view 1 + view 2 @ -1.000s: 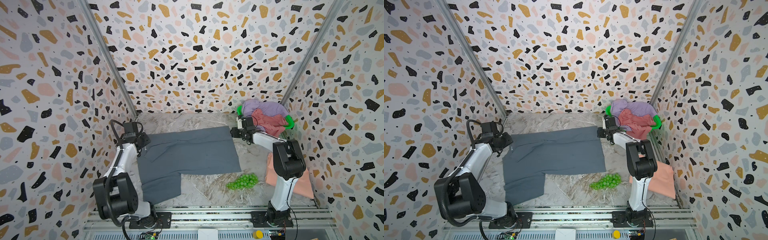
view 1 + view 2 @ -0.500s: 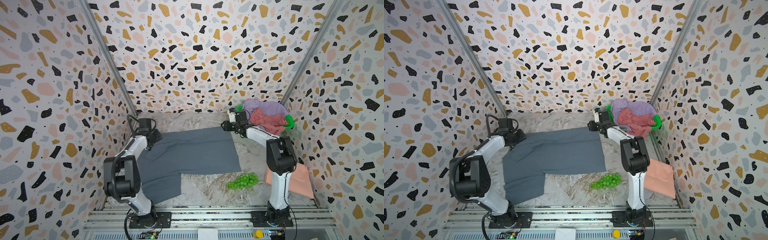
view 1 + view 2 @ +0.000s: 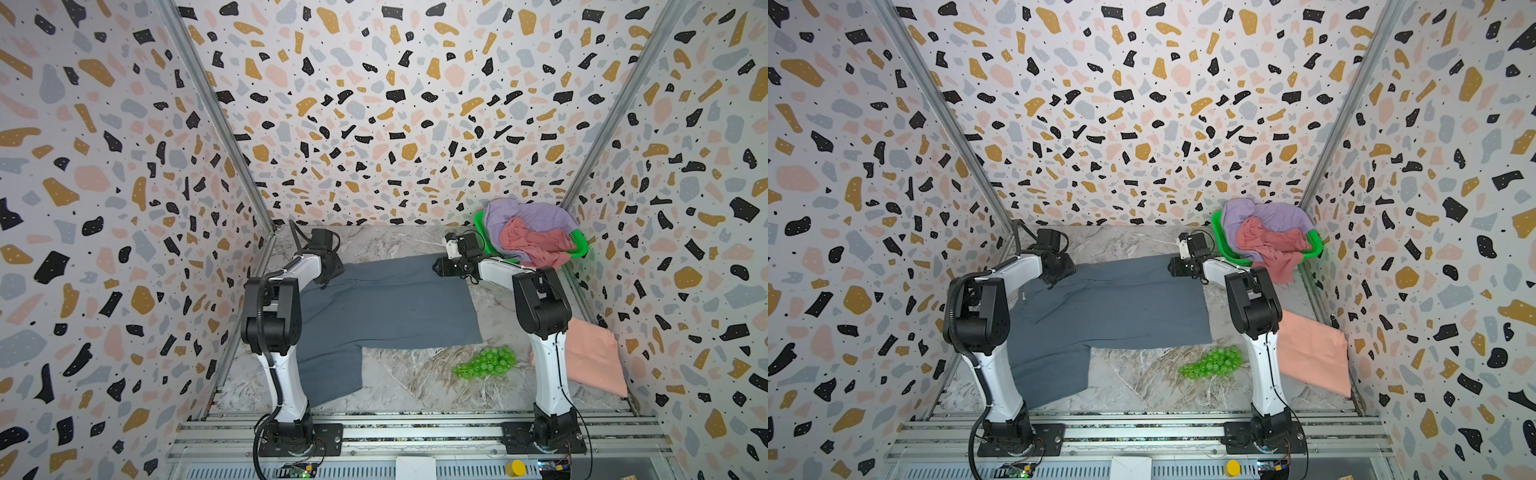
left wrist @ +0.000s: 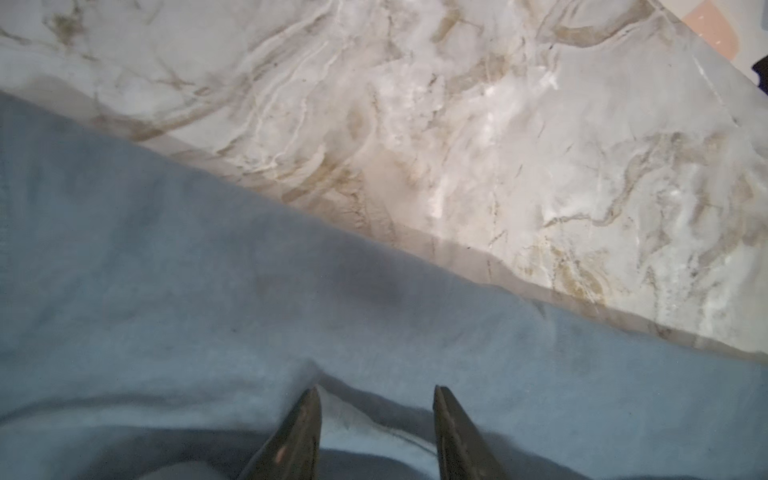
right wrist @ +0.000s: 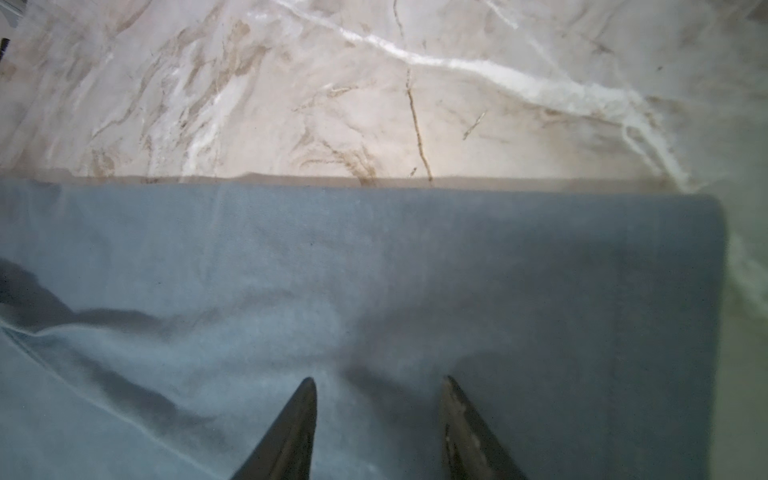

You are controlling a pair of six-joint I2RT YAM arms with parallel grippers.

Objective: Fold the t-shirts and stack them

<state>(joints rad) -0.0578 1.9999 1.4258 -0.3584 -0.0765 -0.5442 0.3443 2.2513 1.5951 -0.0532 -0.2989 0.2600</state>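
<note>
Grey t-shirt [image 3: 390,307] spread flat — left claw [image 4: 374,392] parted, right claw [image 5: 378,382] parted

left pincer [image 4: 376,390]: jaws parted, low, far forward | right pincer [image 5: 380,380]: jaws parted, low, far forward

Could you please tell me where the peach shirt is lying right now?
In both top views the peach shirt lies flat on the right side of the table, near the front, right of the grapes.
</note>
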